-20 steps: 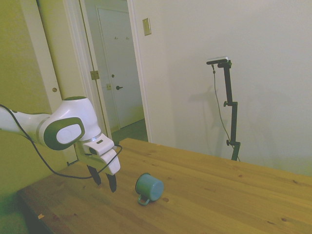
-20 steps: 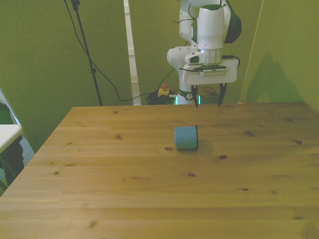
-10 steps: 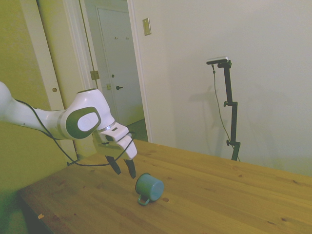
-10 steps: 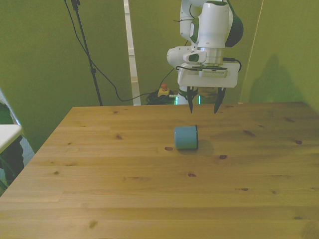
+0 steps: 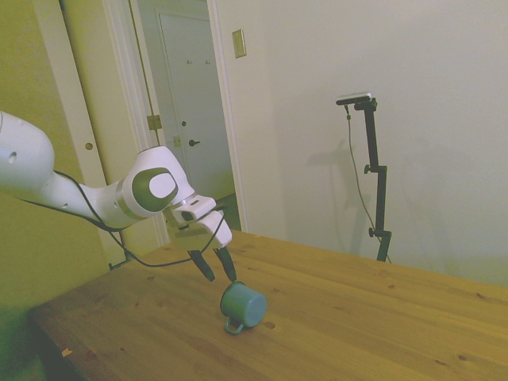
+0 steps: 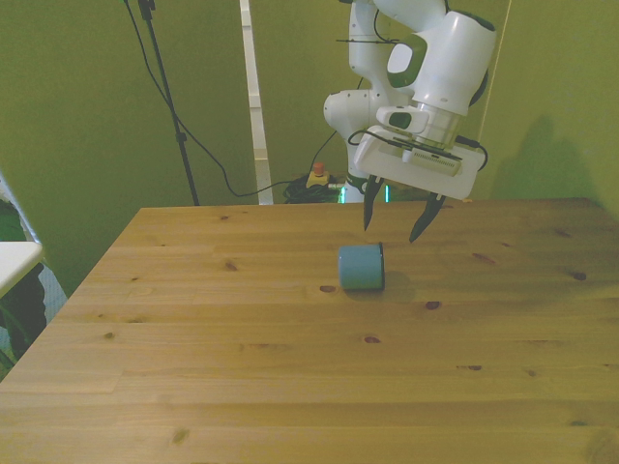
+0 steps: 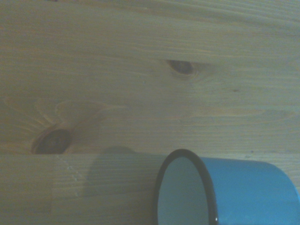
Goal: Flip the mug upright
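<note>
The teal mug (image 5: 242,305) lies on its side on the wooden table (image 5: 357,333), its open mouth turned toward the arm and its small loop handle resting against the wood. In the front view the mug (image 6: 361,267) shows as a short cylinder near the table's middle. The wrist view catches the mug (image 7: 243,192) from close by, with its dark rim and pale inside. My gripper (image 5: 216,268) hangs open just above and behind the mug, tilted, fingers apart with nothing between them. From the front, the gripper (image 6: 394,220) sits over the mug's far side.
A doorway and a white door (image 5: 194,119) stand behind the arm in the side view. Cables (image 6: 193,145) hang beyond the table's far edge in the front view. Dark knots (image 7: 52,140) mark the wood beside the mug.
The gripper has risen, swung forward over the table and tilted, ending close above the mug. The mug has not moved.
</note>
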Robot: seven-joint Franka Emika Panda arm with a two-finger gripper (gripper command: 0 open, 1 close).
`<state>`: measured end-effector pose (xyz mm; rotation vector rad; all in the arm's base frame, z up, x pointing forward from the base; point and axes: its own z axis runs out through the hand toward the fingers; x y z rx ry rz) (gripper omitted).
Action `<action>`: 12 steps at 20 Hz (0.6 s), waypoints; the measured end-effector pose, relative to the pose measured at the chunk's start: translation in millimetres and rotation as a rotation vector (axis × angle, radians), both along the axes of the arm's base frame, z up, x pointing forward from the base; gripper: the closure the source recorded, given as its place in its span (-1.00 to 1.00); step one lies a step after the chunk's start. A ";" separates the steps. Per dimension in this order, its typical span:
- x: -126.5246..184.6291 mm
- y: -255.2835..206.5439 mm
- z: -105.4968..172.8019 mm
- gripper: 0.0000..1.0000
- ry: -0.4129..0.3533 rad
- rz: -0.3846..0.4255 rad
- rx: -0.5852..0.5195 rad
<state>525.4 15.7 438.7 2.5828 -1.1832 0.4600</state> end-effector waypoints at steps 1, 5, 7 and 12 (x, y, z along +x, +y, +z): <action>1.3 4.8 -1.7 -1.00 0.004 -0.008 -0.033; 5.0 25.3 -14.3 -1.00 0.010 -0.028 -0.148; 5.7 29.7 -21.4 -1.00 0.010 -0.043 -0.202; 2.4 35.4 -35.8 -1.00 0.019 -0.084 -0.328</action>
